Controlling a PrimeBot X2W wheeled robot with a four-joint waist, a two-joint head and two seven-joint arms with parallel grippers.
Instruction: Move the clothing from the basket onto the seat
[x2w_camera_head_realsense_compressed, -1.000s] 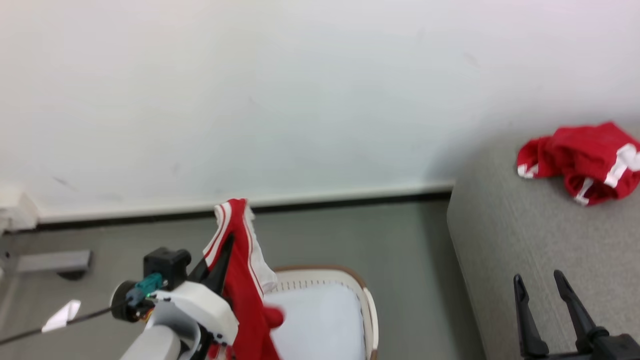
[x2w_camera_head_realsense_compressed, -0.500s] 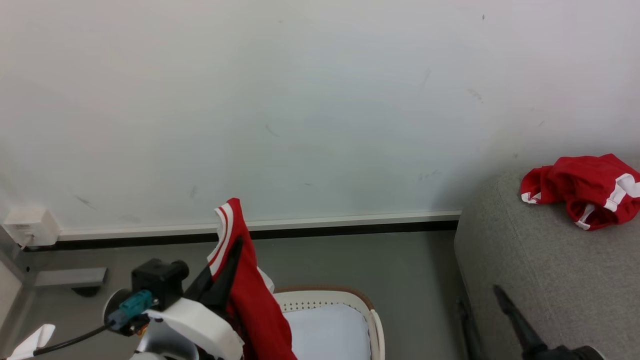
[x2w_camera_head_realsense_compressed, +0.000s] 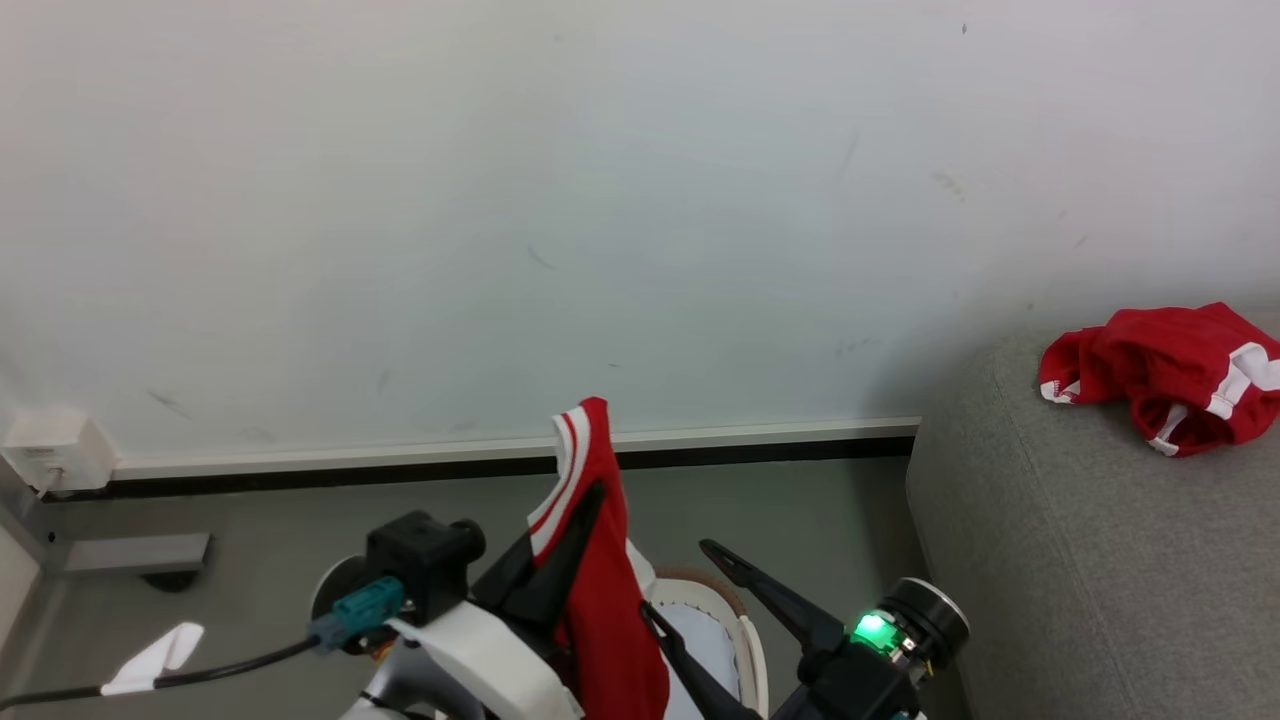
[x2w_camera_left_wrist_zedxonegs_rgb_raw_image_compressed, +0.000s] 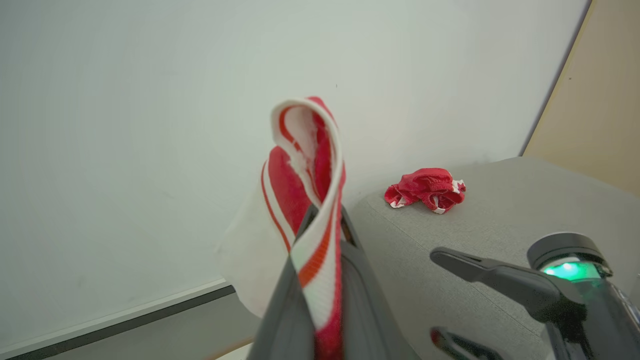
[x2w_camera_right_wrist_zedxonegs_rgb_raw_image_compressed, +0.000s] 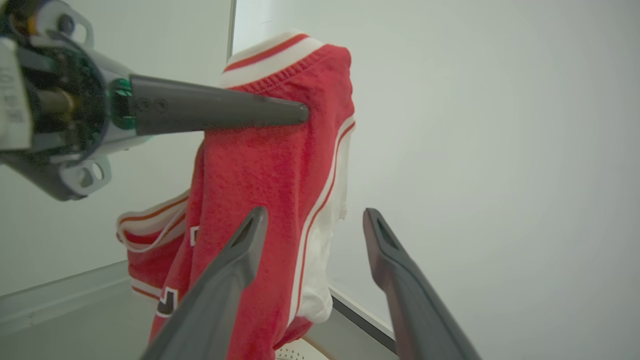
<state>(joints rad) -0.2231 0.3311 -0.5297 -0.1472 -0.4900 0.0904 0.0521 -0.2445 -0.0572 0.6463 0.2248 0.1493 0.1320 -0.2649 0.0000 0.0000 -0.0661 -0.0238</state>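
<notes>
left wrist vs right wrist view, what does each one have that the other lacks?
Left wrist: the seat with a crumpled red garment on it, and the open right gripper. Right wrist: the held garment draped downward, white side stripe showing, the left gripper side-on, a sliver of the basket. Both: that held garment clamped in the left gripper, the wall.

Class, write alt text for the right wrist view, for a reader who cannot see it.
The left pincer holds up a red garment with white stripes against a pale wall. The right pincer, open, points at the hanging cloth.
</notes>
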